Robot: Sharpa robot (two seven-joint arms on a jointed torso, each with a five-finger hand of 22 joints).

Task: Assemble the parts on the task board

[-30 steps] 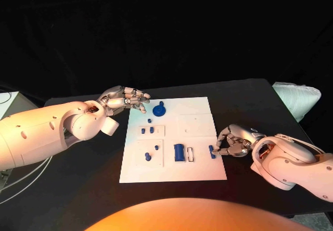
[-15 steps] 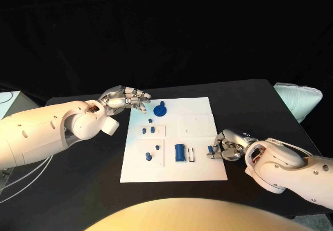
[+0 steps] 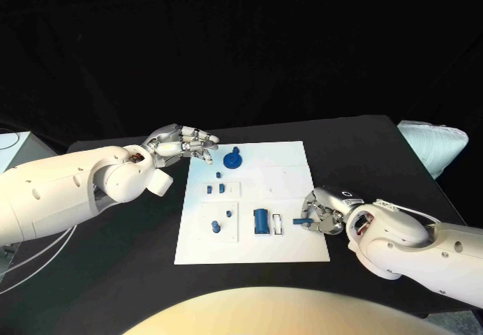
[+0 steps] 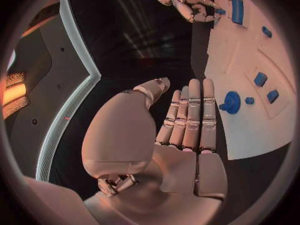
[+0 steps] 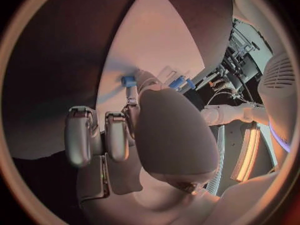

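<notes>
Pinching a small blue peg (image 3: 303, 222) between the fingertips of my right hand (image 3: 324, 209), I hold it over the near right part of the task board (image 3: 287, 155), just beside the blue block (image 3: 261, 221) and the little white piece (image 3: 277, 225) that lie to the inside of my fingers. My left hand (image 3: 184, 144) hovers at the board's far left corner, fingers straight and close together, holding nothing.

By my reckoning the job is barely begun. The round blue knob (image 3: 232, 161) sits just beyond my left fingertips, two short blue pieces (image 3: 213, 188) lie in the upper left recess, and two more blue pieces lie on the plate below. None looks seated in a final place, though I cannot be sure. The peg in my fingers, I judge, goes in next.

Nothing stands between my right fingers and the board; the block and white piece are close enough to nudge. A pale bundle (image 3: 435, 143) lies well off past the table's (image 3: 362, 139) right edge.
</notes>
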